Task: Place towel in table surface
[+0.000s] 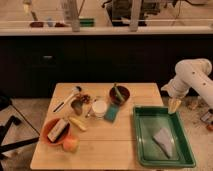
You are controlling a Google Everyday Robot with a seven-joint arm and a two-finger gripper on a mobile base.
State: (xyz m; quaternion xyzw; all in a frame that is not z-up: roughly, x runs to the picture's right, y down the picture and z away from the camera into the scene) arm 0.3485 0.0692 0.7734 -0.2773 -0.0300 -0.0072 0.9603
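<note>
A grey towel (163,138) lies crumpled in the green tray (186,150) at the right end of the wooden table (115,145). My gripper (173,106) hangs from the white arm (195,75) at the right, above the tray's far right corner. It is up and to the right of the towel and apart from it.
On the table stand a dark bowl with green items (119,94), a white cup (99,107), a teal sponge (111,113), a banana (77,123), an orange bowl (56,131), an apple (70,144) and a white-handled utensil (67,99). A dark counter runs behind.
</note>
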